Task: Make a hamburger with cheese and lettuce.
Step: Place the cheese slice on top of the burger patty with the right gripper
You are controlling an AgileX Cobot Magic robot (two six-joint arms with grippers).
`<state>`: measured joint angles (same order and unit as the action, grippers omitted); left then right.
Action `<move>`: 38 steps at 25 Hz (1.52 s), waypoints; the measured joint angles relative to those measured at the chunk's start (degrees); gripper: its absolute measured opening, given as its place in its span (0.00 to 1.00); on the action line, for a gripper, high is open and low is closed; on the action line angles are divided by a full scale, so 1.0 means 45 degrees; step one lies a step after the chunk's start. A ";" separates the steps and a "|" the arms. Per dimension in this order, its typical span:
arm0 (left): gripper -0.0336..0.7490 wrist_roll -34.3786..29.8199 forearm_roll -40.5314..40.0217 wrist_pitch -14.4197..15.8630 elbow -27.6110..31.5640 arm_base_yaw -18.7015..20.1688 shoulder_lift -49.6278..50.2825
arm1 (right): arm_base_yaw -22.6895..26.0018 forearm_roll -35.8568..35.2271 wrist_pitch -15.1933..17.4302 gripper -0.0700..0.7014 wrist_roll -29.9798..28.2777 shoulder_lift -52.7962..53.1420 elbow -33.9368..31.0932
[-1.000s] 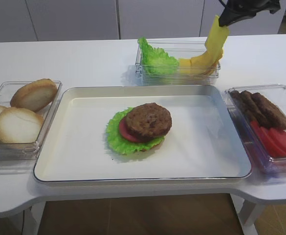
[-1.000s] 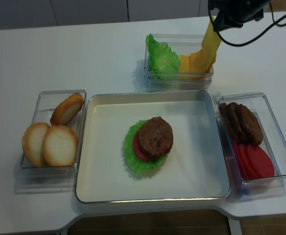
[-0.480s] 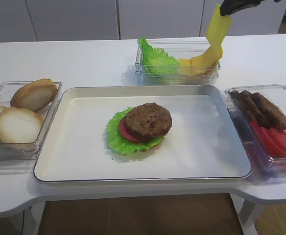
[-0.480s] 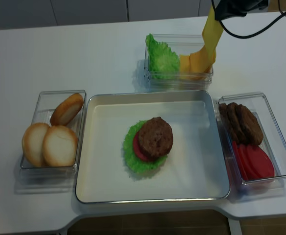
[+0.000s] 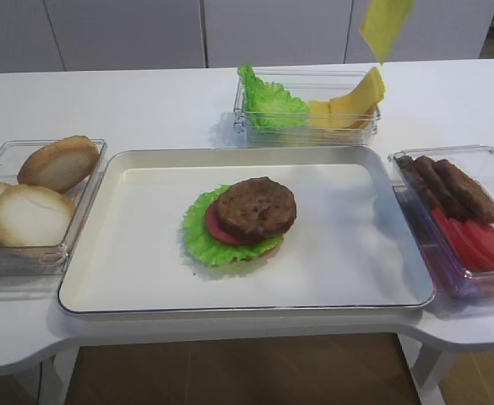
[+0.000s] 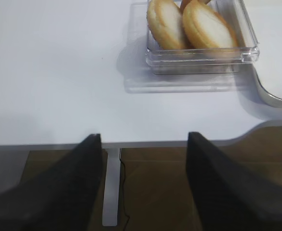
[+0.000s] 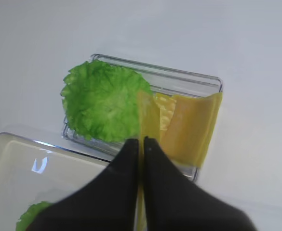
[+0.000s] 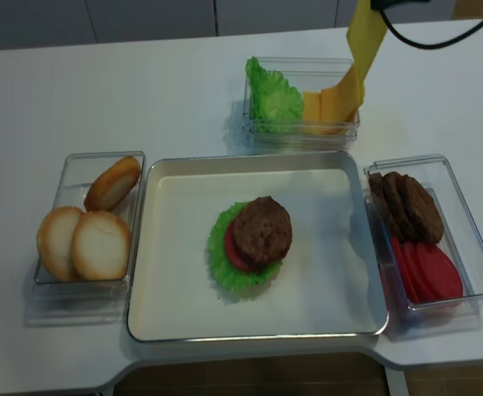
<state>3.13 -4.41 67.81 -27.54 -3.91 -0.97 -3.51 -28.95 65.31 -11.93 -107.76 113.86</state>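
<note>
The cheese [image 5: 384,25], thin and floppy, is pinched by its top edge in the right gripper [image 7: 141,144] above the far container; a gentle lay-down is judged necessary.

The hamburger [image 5: 245,219] is sitting in the middle of the tray: a grainy brown patty on top, a red tomato slice peeking out at its left, all resting on the lettuce [image 5: 204,238], a frilly green leaf spreading past the patty's left and lower edges. The cheese [image 5: 385,25], a thin yellow slice, is hanging in the air above the far container, clear of the stack below.
</note>
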 joint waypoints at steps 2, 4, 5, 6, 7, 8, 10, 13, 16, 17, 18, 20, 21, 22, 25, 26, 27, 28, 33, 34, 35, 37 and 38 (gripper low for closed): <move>0.57 0.0000 0.0000 0.0000 0.0000 0.0000 0.0000 | -0.0156 0.0019 0.0002 0.13 0.0024 0.0380 -0.0138; 0.57 0.0000 0.0000 0.0000 0.0000 0.0000 0.0000 | -0.0356 0.0019 0.0028 0.13 0.0027 0.0767 -0.0438; 0.57 0.0000 0.0000 0.0000 0.0000 0.0000 0.0000 | -0.0475 0.0019 0.0028 0.13 0.0049 0.0937 -0.0570; 0.57 0.0000 0.0000 0.0000 0.0000 0.0000 0.0000 | -0.0544 0.0019 0.0055 0.13 0.0049 0.1079 -0.0744; 0.57 0.0000 0.0000 0.0000 0.0000 0.0000 0.0000 | -0.0663 0.0019 0.0084 0.13 0.0049 0.1195 -0.0859; 0.57 0.0000 0.0000 0.0000 0.0000 0.0000 0.0000 | -0.0775 0.0049 0.0083 0.13 0.0049 0.1317 -0.1017; 0.57 0.0000 0.0000 0.0000 0.0000 0.0000 0.0000 | -0.0909 0.0066 0.0112 0.13 0.0049 0.1583 -0.1366; 0.57 0.0000 0.0000 0.0000 0.0000 0.0000 0.0000 | -0.1051 0.0077 0.0277 0.13 0.0049 0.1947 -0.1821; 0.57 0.0000 0.0000 0.0000 0.0000 0.0000 0.0000 | -0.1085 0.0109 0.0430 0.13 0.0049 0.2375 -0.2289; 0.57 0.0000 0.0000 0.0000 0.0000 0.0000 0.0000 | -0.1104 0.0109 0.0430 0.13 0.0049 0.2581 -0.2525; 0.57 0.0000 0.0000 0.0000 0.0000 0.0000 0.0000 | -0.1104 0.0109 0.0430 0.13 0.0049 0.2764 -0.2738; 0.57 0.0000 0.0000 0.0000 0.0000 0.0000 0.0000 | -0.1104 0.0109 0.0452 0.13 0.0049 0.3239 -0.3318; 0.57 0.0000 0.0000 0.0000 0.0000 0.0000 0.0000 | -0.1104 0.0109 0.0395 0.13 0.0049 0.3468 -0.3621; 0.57 0.0000 0.0000 0.0000 0.0000 0.0000 0.0000 | -0.1104 0.0086 0.0372 0.13 0.0049 0.3759 -0.4009; 0.57 0.0000 0.0000 0.0000 0.0000 0.0000 0.0000 | -0.1113 -0.0101 0.0149 0.13 -0.0006 0.4583 -0.5189; 0.57 0.0000 0.0000 0.0000 0.0000 0.0000 0.0000 | -0.1113 -0.0204 0.0070 0.13 -0.0065 0.4866 -0.5614; 0.57 0.0000 0.0000 0.0000 0.0000 0.0000 0.0000 | -0.1113 -0.0309 -0.0031 0.13 -0.0120 0.5125 -0.6022; 0.57 0.0000 0.0000 0.0000 0.0000 0.0000 0.0000 | -0.1113 -0.0469 -0.0083 0.13 -0.0222 0.5350 -0.6393; 0.57 0.0000 0.0000 0.0000 0.0000 0.0000 0.0000 | -0.1113 -0.2023 -0.0205 0.13 -0.0962 0.5938 -0.7766; 0.57 0.0000 0.0000 0.0000 0.0000 0.0000 0.0000 | -0.1113 -0.2377 -0.0231 0.13 -0.1129 0.5967 -0.7984; 0.57 0.0000 0.0000 0.0000 0.0000 0.0000 0.0000 | -0.1113 -0.2673 -0.0253 0.13 -0.1325 0.5967 -0.8156; 0.57 0.0000 0.0000 0.0000 0.0000 0.0000 0.0000 | -0.1239 -0.3132 -0.0351 0.13 -0.1602 0.5967 -0.8343; 0.57 0.0000 0.0000 0.0000 0.0000 0.0000 0.0000 | -0.1350 -0.3203 -0.0439 0.13 -0.1702 0.5967 -0.8392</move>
<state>3.13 -4.41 67.81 -27.54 -3.91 -0.97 -9.58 -43.37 63.33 -19.59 -80.91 76.09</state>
